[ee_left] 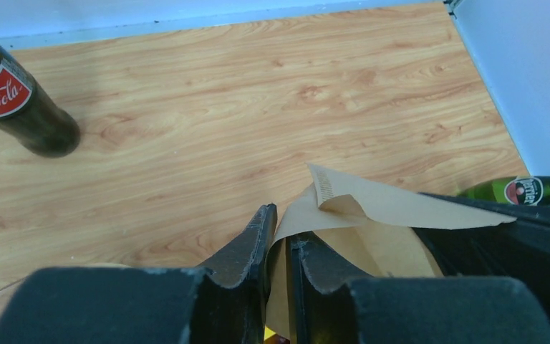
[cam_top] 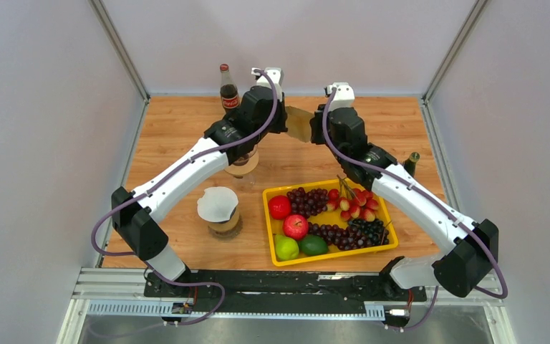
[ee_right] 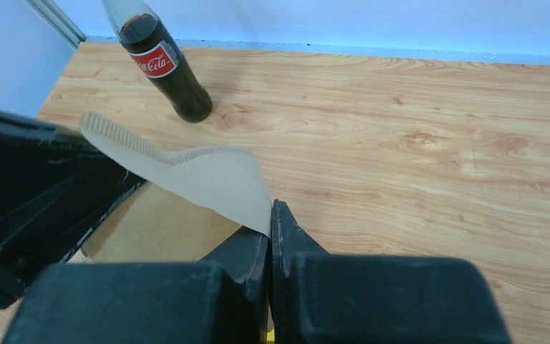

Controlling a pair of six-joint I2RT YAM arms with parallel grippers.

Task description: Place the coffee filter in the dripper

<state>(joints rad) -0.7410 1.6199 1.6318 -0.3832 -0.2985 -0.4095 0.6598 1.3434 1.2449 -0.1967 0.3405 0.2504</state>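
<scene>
Wood table (cam_top: pixel 172 122), pale walls (cam_top: pixel 36 107), left gripper (ee_left: pixel 281 218) closing on brown filter (cam_top: pixel 299 123) held aloft by right gripper

My left claw (cam_top: pixel 284 119) and my right claw (cam_top: pixel 316 130) meet over the back of the table (cam_top: pixel 179 122) with the brown filter (cam_top: pixel 299 123) between them, near the cola bottle (cam_top: pixel 228 89), behind the yellow fruit tray (cam_top: pixel 268 226).

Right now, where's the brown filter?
Top view: brown filter over the far centre of the table, pinched by right end effector with left end effector closing on it, right of the cola bottle.
</scene>
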